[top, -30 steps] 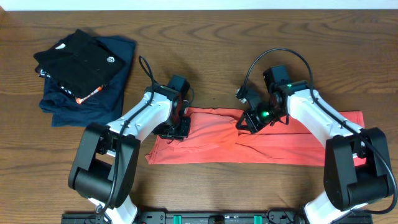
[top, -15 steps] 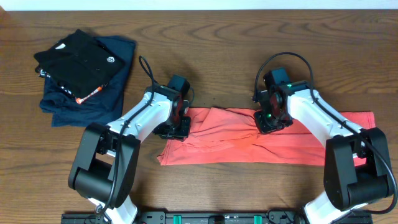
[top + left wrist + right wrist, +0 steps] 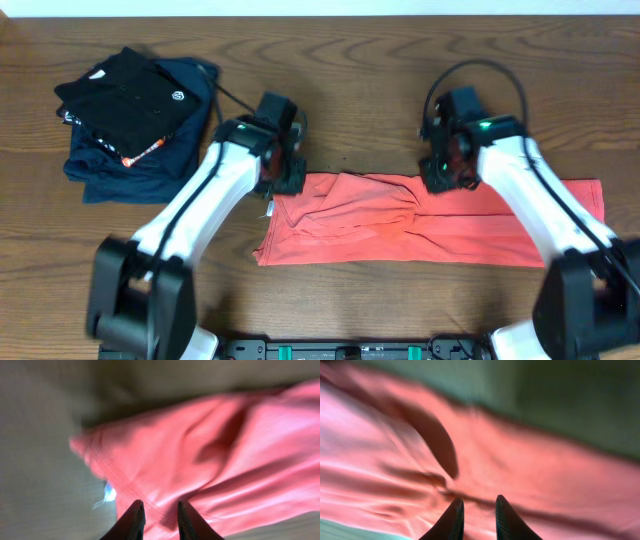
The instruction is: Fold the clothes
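The clothes, a coral-red shirt [image 3: 480,230], lie on the table as a long flat strip with creases in its left half. My left gripper [image 3: 285,180] hovers over the strip's far left corner. In the left wrist view the left gripper [image 3: 160,504] shows a narrow gap with only the shirt [image 3: 225,450] below it, and a small white tag [image 3: 109,492] at the hem. My right gripper [image 3: 447,172] hangs over the far edge near the middle. In the right wrist view the right gripper [image 3: 478,500] also stands slightly open above the cloth [image 3: 545,470], holding nothing.
A black folded garment [image 3: 125,100] lies on a navy-blue one [image 3: 110,170] at the far left of the wooden table [image 3: 350,80]. The arms' base rail [image 3: 320,350] runs along the near edge.
The right gripper pulled the shirt's middle to the right, then opened and let it go. The strip's left end slid right. Both arms have since lifted toward the far edge.
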